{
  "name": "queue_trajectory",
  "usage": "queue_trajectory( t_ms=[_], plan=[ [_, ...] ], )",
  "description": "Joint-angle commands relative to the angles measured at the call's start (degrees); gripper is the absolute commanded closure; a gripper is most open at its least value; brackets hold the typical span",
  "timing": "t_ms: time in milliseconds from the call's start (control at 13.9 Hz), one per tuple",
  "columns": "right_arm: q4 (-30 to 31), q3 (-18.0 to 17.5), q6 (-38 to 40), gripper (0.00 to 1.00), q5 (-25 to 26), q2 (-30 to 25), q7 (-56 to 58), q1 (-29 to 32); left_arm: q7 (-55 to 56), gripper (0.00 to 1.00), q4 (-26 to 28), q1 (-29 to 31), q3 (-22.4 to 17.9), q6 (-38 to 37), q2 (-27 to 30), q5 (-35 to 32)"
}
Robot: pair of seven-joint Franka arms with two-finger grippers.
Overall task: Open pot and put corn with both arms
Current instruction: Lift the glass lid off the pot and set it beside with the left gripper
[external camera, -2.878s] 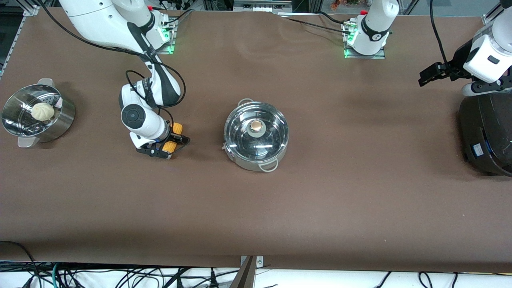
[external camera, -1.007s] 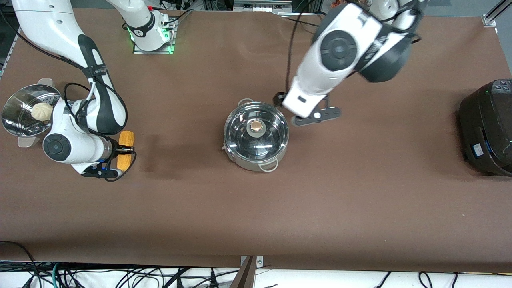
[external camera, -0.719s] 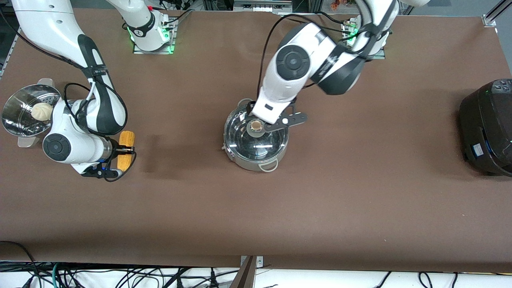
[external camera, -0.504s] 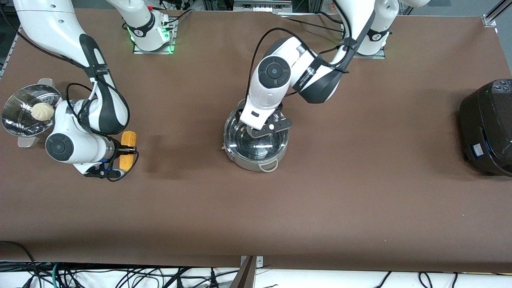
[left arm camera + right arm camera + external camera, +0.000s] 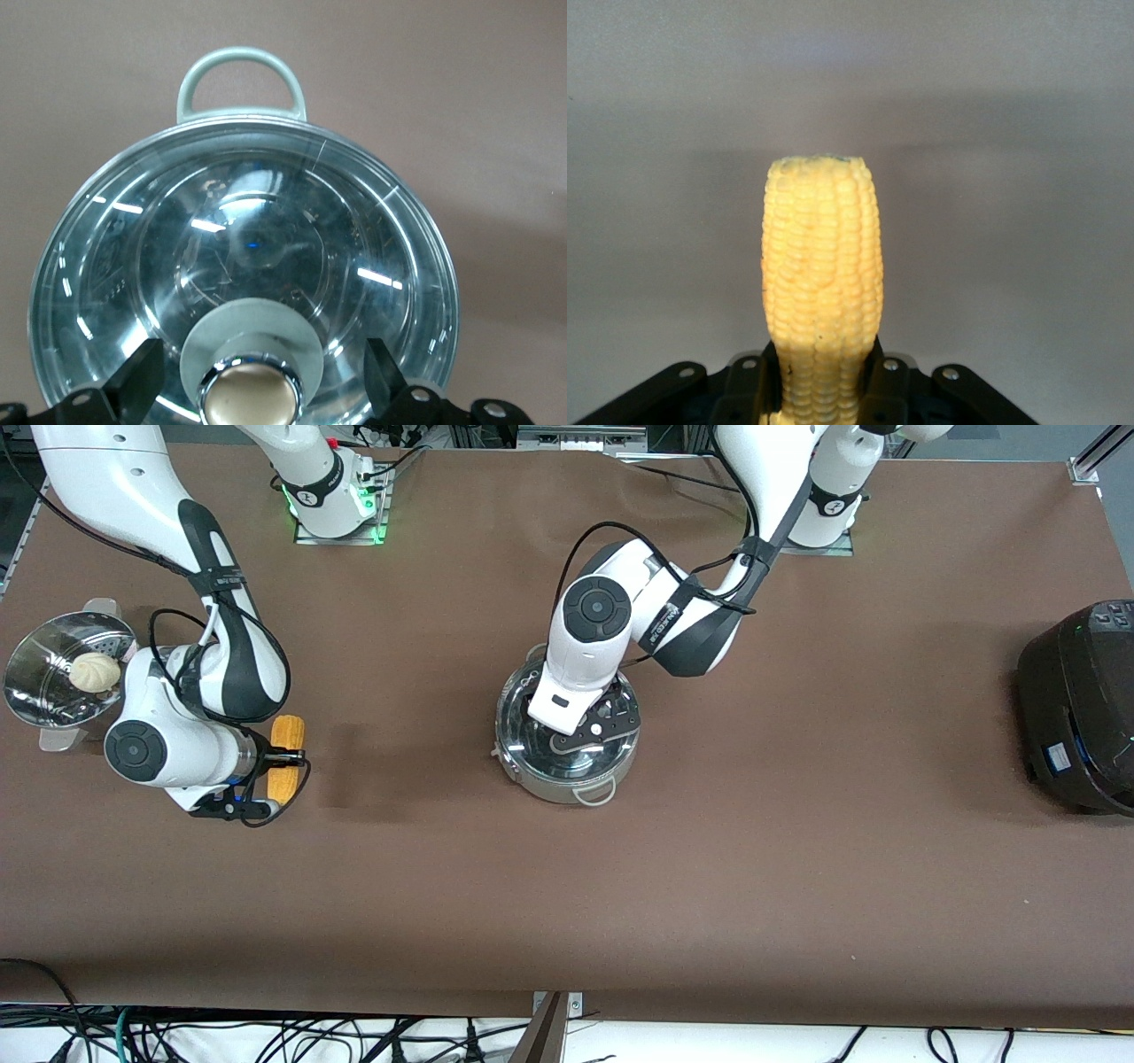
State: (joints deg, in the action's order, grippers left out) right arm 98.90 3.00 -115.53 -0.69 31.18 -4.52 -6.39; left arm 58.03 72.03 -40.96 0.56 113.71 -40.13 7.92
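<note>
A: Checking left gripper [image 5: 252,390] first: over pot [image 5: 567,731], fingers [image 5: 142,385] spread apart, one each side of lid knob [image 5: 251,396], clear gaps both sides, no contact.
B: Lid [image 5: 248,266] on pot, seated flat. Loop handle [image 5: 239,80] sticking out past the fingertips in left wrist view. Pot mid-table [image 5: 709,824].
A: Right gripper [image 5: 266,766]: clamped on corn [image 5: 283,757], held in air over table toward right arm's end.
B: Cob gripped low between fingers [image 5: 749,390], most of it projecting past the tips, blunt end outermost in right wrist view.
A: Steamer pot [image 5: 62,682] with bun [image 5: 95,671] beside right arm. Black cooker [image 5: 1076,708] at left arm's end.
</note>
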Motion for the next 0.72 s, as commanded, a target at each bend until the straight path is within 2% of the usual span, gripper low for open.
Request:
queue_trajectory(
  t_ms=[0,72,144,288,432,504,647],
  plan=[
    [-1.35,-0.10,0.56,0.94,-0.62,0.55,-0.40,-0.29,-0.55,0.03,-1.89,-0.70,-0.65,0.20,-1.35,-0.89],
    [-1.35,-0.10,0.56,0.94,-0.54,0.55,-0.40,-0.29,-0.55,0.12,-1.89,-0.70,-0.65,0.20,-1.27,-0.97],
    [-1.35,-0.10,0.56,0.94,-0.54,0.55,-0.40,-0.29,-0.20,0.28,-1.89,-0.61,-0.65,0.20,-1.00,-0.54],
    [-1.35,-0.10,0.56,0.94,-0.54,0.81,-0.32,-0.29,0.15,0.68,-1.02,-0.52,-0.04,-0.24,-0.30,-0.36],
    [-1.35,-0.10,0.56,0.94,-0.54,0.81,0.38,-0.11,0.68,0.95,-0.66,-0.44,1.28,-2.16,0.66,-0.36],
    [-1.35,-0.10,0.56,0.94,-0.54,0.81,0.39,-0.11,0.77,1.00,-0.14,-0.35,1.72,-2.52,1.36,-0.36],
    [-1.35,-0.10,0.56,0.94,-0.54,0.81,0.21,-0.29,1.21,1.00,0.57,0.35,1.99,-3.83,3.29,-0.36]
  ],
)
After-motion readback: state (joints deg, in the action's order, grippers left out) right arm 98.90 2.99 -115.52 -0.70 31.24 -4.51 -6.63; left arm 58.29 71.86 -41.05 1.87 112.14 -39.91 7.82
